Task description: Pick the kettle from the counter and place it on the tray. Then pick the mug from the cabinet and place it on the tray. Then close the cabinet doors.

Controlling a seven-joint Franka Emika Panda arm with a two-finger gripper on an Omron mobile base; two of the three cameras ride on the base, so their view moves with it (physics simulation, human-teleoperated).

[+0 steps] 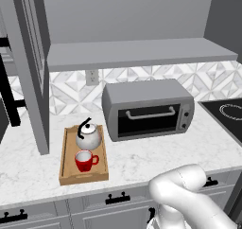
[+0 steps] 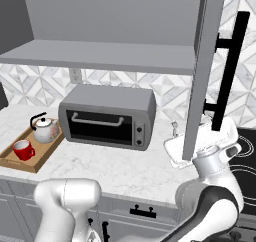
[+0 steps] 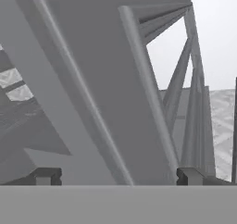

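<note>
The silver-white kettle (image 1: 88, 136) (image 2: 46, 130) stands at the far end of the light-wood tray (image 1: 65, 162) (image 2: 35, 162) on the marble counter (image 1: 156, 152). The red mug (image 1: 84, 160) (image 2: 23, 150) sits upright just in front of it on the same tray. Both cabinet doors stand open: the left door (image 1: 28, 67) and the right door (image 2: 205, 71) with its black bar handle (image 2: 230, 71). The cabinet shelf (image 1: 137, 53) is bare. My gripper (image 3: 118, 176) is open, fingertips wide apart, right up against the right door's panelled face. In the right base view that door partly hides the hand (image 2: 205, 142).
A grey toaster oven (image 1: 149, 110) (image 2: 107, 116) stands on the counter right of the tray. A black cooktop (image 1: 227, 112) lies at the far right. Grey drawers with black handles (image 1: 118, 198) run below the counter edge.
</note>
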